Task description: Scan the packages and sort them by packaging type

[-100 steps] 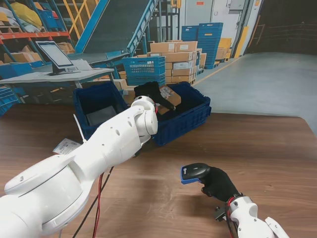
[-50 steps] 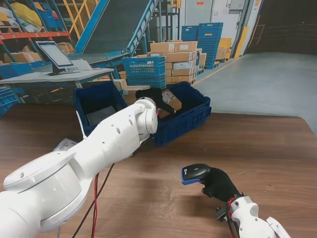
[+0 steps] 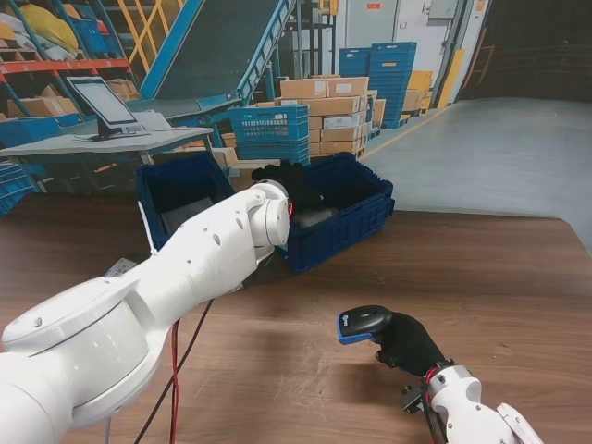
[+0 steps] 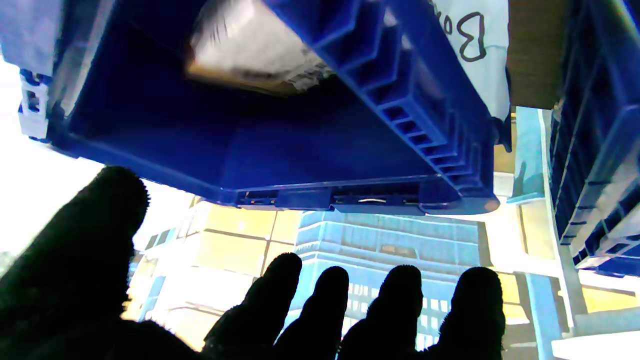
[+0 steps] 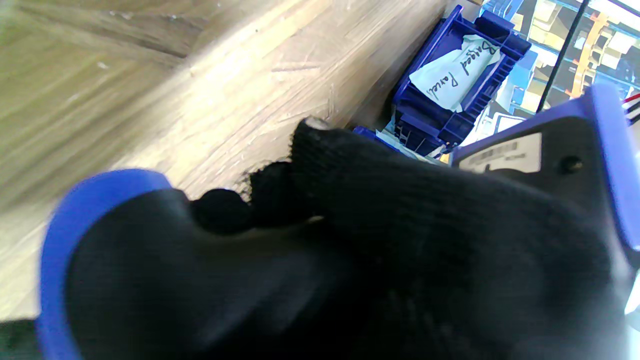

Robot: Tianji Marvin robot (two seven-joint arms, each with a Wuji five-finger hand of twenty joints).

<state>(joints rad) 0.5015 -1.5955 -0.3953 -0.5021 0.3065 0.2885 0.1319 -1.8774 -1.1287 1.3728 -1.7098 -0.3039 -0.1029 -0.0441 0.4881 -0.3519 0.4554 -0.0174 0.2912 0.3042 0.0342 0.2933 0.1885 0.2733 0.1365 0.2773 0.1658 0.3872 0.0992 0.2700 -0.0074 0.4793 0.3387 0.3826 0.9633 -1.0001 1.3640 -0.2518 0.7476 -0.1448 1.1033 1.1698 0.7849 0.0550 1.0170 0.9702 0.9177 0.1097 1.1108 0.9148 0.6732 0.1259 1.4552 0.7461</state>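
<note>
My left hand [image 3: 294,178] hovers open over the right-hand blue bin [image 3: 356,227], its black-gloved fingers [image 4: 320,310] spread and holding nothing. A cardboard box [image 4: 255,47] with a white label shows blurred inside that bin [image 4: 300,145], apart from the hand. A paper sign reading "Box" [image 4: 470,35] hangs on the bin's outer wall. Nearer to me, my right hand [image 3: 407,344] is shut on a black and blue barcode scanner [image 3: 363,323] just above the wooden table; its grip fills the right wrist view [image 5: 525,165].
A second blue bin [image 3: 176,190] stands left of the first, with a grey bag [image 3: 190,215] in it and a "Bagged Parcel" sign [image 5: 457,70]. A white parcel [image 3: 118,269] lies on the table by my left arm. Red and black cables [image 3: 176,370] trail beneath that arm.
My left hand held the cardboard box above the right bin; the box has left the hand and dropped into the bin, and the fingers have opened. The right hand stayed put.
</note>
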